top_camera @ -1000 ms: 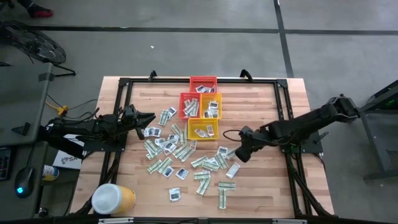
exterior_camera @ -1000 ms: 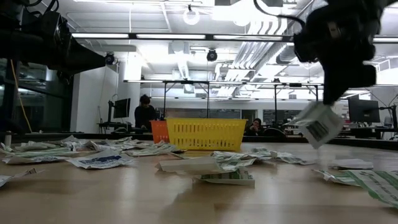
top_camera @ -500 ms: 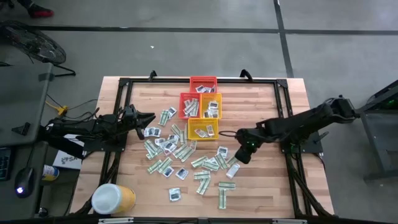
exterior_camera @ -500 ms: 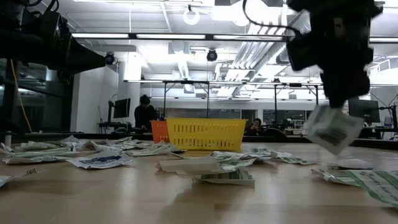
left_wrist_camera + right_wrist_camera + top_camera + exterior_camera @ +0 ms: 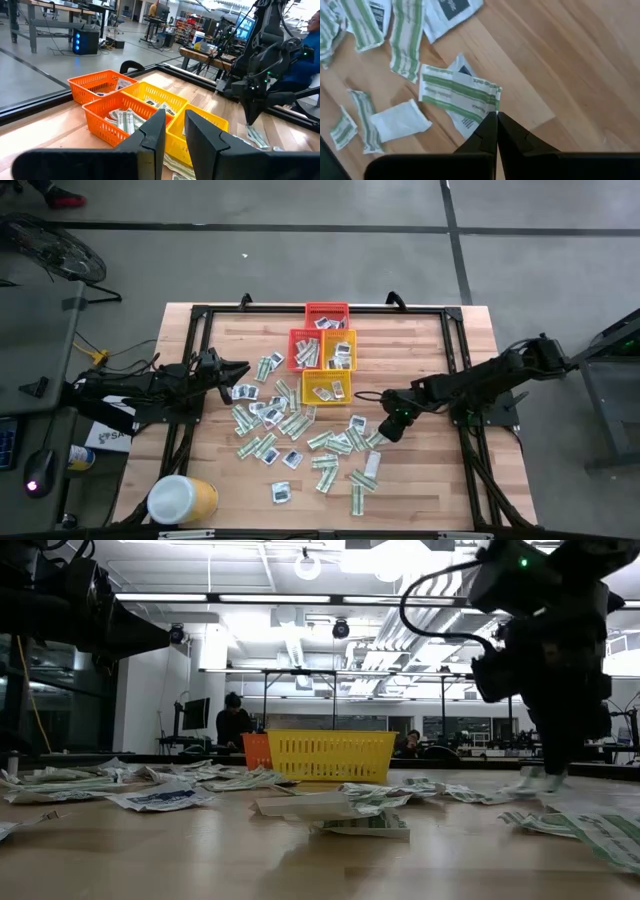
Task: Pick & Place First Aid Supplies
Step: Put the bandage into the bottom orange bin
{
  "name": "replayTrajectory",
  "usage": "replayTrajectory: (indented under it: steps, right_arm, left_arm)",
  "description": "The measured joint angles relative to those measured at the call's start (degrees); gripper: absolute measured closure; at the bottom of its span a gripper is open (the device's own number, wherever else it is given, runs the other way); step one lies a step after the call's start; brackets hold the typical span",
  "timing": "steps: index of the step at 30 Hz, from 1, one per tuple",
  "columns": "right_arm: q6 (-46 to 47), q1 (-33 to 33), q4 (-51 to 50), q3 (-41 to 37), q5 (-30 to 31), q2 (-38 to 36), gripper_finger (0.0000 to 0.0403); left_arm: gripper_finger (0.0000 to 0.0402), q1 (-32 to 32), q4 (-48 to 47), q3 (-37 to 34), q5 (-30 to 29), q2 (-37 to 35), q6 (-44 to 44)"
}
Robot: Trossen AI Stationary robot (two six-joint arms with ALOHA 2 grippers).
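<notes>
Just beyond the right end effector (image 5: 496, 116), fingers pressed together, a green-striped packet (image 5: 458, 93) is held just over the worktop (image 5: 560, 65), between its tips.

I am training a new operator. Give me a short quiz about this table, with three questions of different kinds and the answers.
1. True or false: the yellow basket is empty.
2. How many small baskets stand on the table? A: two. B: four. C: seven.
3. Fill in: the tool that is down at the loose packets, with its fingers shut, is the ____ tool (left tool or right tool).

Key: 1 false, it holds packets. 2 B. 3 right.
</notes>
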Motion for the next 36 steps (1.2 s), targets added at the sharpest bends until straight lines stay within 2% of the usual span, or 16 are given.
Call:
replayTrajectory:
  steps: [7, 25, 29, 36]
  right_arm:
    - [0.82, -0.03, 3.80, -3.18, -0.31, 0.00, 0.0399]
    - [2.83, -0.01, 5.74, -4.70, -1.15, -0.02, 0.0349]
    - [4.26, 0.04, 5.29, -4.72, -3.71, -0.02, 0.0348]
    - [4.31, 0.06, 5.29, -4.72, -3.54, -0.02, 0.0350]
  left_arm:
    - [0.0328, 0.00, 0.00, 0.00, 0.00, 0.00, -0.02]
    - [0.0328, -0.01, 0.00, 0.01, 0.00, 0.00, -0.01]
    - [0.0328, 0.00, 0.00, 0.00, 0.00, 0.00, -0.02]
    - [0.0328, 0.00, 0.00, 0.02, 0.00, 0.00, -0.02]
